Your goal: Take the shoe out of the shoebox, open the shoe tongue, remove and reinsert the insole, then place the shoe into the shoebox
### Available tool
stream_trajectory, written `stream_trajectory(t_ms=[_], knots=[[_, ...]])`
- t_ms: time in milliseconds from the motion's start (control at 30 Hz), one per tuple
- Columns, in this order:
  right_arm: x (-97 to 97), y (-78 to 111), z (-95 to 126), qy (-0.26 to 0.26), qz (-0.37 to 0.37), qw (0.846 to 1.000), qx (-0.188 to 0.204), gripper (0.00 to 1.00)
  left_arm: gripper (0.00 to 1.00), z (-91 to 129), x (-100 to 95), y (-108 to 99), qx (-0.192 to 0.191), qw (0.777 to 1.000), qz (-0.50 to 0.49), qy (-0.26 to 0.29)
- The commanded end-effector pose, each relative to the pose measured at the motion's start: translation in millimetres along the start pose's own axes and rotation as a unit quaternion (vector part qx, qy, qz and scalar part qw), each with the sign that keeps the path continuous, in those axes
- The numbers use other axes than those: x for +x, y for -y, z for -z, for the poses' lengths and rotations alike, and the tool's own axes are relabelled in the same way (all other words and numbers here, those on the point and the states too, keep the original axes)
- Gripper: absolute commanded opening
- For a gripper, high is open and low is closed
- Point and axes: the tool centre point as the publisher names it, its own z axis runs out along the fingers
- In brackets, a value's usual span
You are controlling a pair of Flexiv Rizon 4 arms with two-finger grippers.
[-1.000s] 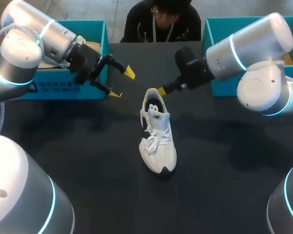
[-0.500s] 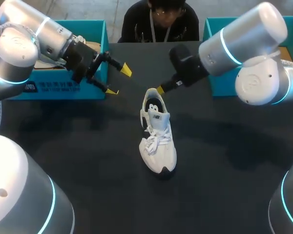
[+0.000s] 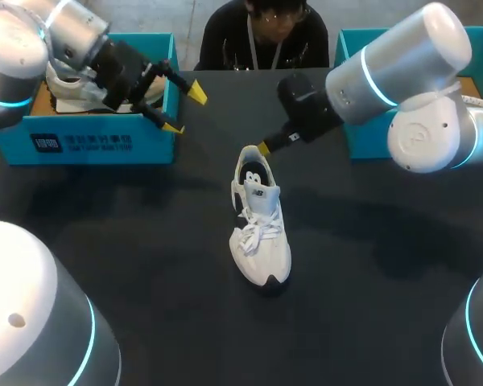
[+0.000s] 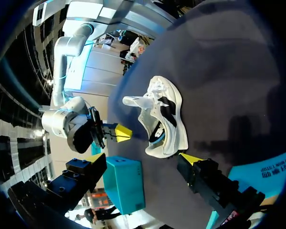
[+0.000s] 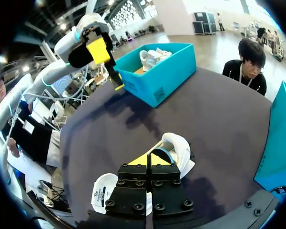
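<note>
A white shoe (image 3: pixel 259 229) with black trim stands upright mid-table, toe toward me, laces tied, tongue raised. My right gripper (image 3: pixel 264 148) is shut, its yellow tips at the heel's rim with nothing between them; contact with the rim is unclear. In the right wrist view the shut tips (image 5: pixel 148 159) cover part of the shoe (image 5: pixel 177 145). My left gripper (image 3: pixel 185 109) hangs open and empty at the right end of the teal shoebox (image 3: pixel 97 143), well away from the shoe. From the left wrist the shoe (image 4: pixel 164 119) lies ahead of one fingertip (image 4: pixel 189 158).
A second white shoe (image 3: pixel 64 80) lies inside the left shoebox. Another teal box (image 3: pixel 361 56) stands at the back right, behind my right arm. Dark table surface (image 3: pixel 370 265) stretches around and in front of the shoe.
My left arm has drawn back and to the left, toward the shoebox, gripper still open. My right gripper has barely moved at the heel. The shoe has not moved.
</note>
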Motion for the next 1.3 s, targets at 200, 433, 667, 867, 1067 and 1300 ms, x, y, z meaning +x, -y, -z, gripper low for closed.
stream_trajectory(t_ms=[200,433,667,867,1067,1300], knots=[[8.4,5.4,-3,0.098,-0.054,0.993,0.028,0.0,1.0,25,-9.2,3,0.005,1.0,-0.01,-0.018],[15.2,9.8,-10,0.131,-0.086,0.987,0.041,0.0,1.0,49,-14.3,7,-0.004,1.0,-0.016,-0.026],[24.6,10.5,-21,0.155,-0.108,0.98,0.068,0.0,1.0,81,-16.1,12,-0.026,0.999,-0.021,-0.039],[31.2,12.8,-32,0.171,-0.132,0.973,0.08,0.0,1.0,104,-15.3,12,-0.04,0.998,-0.024,-0.045],[37.1,16.8,-42,0.189,-0.156,0.965,0.096,0.0,1.0,123,-17.0,11,-0.048,0.997,-0.031,-0.049],[43.4,20.8,-50,0.219,-0.171,0.953,0.122,0.0,1.0,139,-19.7,14,-0.056,0.996,-0.045,-0.046]])
